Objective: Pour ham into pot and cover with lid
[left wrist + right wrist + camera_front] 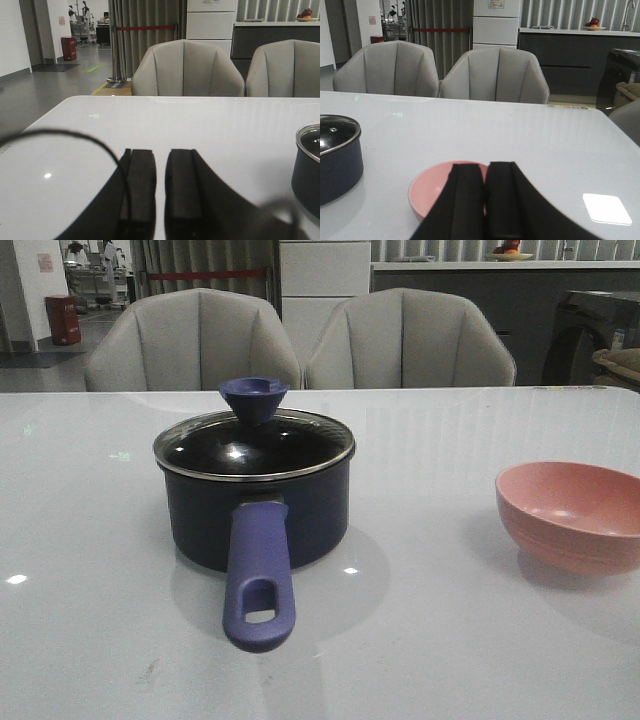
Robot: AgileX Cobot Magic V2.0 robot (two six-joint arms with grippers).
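The pot stands left of the table's middle, its purple-blue handle pointing toward me. The lid sits on it, blue knob up. No ham shows anywhere; the pot's inside is dark under the glass. Neither gripper shows in the front view. In the left wrist view my left gripper is low over bare table, its jaws a narrow gap apart with nothing between; the pot is at that view's edge. In the right wrist view my right gripper is shut and empty just short of the pink bowl.
The pink bowl stands at the right of the white table and looks empty. Two grey chairs stand behind the table's far edge. The pot and lid also show in the right wrist view.
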